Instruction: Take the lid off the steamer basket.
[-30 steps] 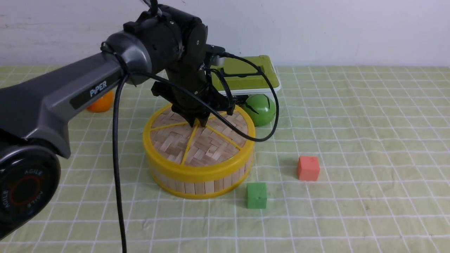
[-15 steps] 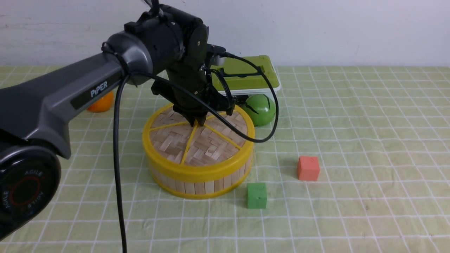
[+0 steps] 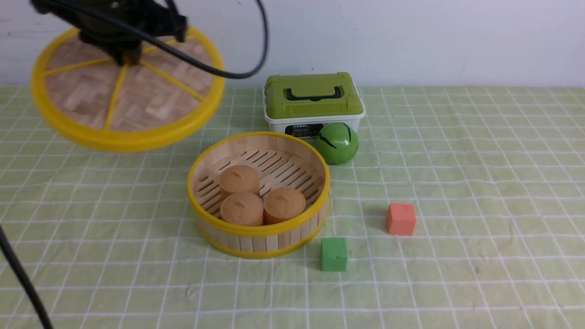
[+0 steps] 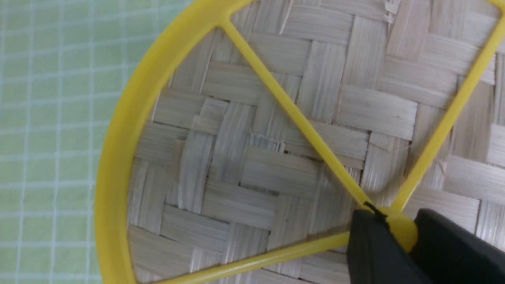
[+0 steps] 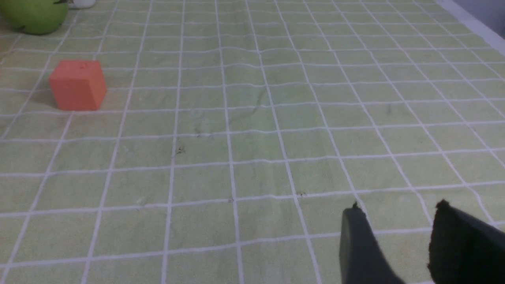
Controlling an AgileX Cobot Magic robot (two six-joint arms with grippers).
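Lifted off within half a second, the round woven-bamboo, yellow-rimmed lid [image 3: 123,105] hangs beneath the left claw [image 4: 399,236], clamped on its knob; the slat-walled wooden steamer basket [image 3: 256,241] stands uncovered below-right. Carry level, lower gently; the right claw [image 5: 398,209] gapes empty.

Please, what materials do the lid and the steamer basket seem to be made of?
The lid: apparently woven strips of bamboo or thin wood, matt, with grain visible in the left wrist view; its rim and spokes look like smooth yellow plastic. The steamer basket: vertical light-wood slats and a slatted wooden floor, matt, held by yellow rims, probably plastic too.
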